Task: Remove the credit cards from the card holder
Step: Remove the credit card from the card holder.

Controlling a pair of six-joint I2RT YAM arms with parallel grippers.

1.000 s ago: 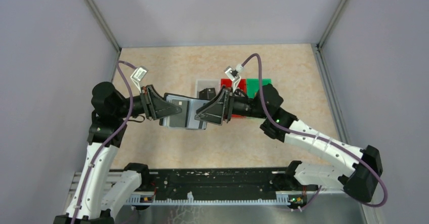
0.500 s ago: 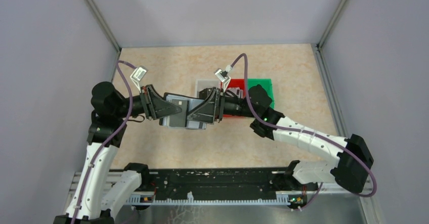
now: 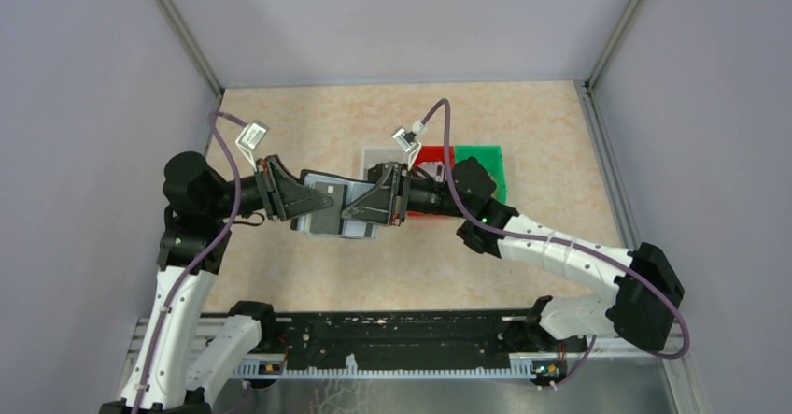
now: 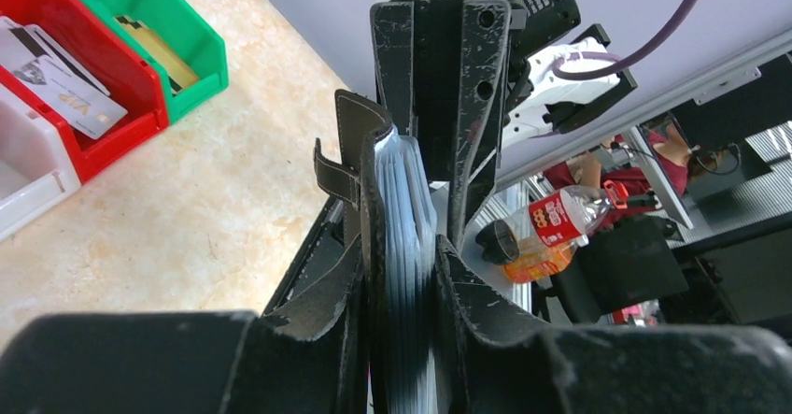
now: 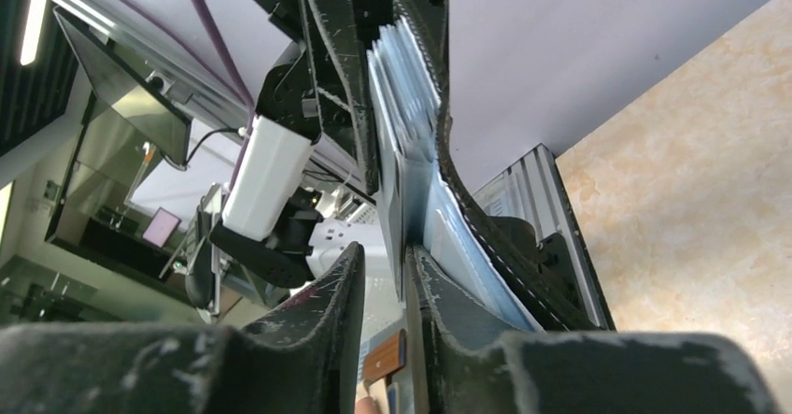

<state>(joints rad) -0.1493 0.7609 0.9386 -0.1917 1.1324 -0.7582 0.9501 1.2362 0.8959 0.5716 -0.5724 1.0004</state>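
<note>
- L gripper point(image 3: 329, 210) reaches in from 9 o'clock, clamped on black card holder point(image 3: 327, 190), which hangs above the table point(image 3: 299, 124) near centre.
- R gripper point(image 3: 349, 212) enters from 3 o'clock. Its jaws stand narrow astride a thin pale sheet point(image 5: 403, 218) in the holder's grey-blue stack; firm pinch or not, can't tell.
- Red bin point(image 3: 434, 155), between holder's 2 and 3 o'clock, holds grey-white cards point(image 4: 65, 96); green bin point(image 3: 486, 166) sits touching at its 3 o'clock.
</note>
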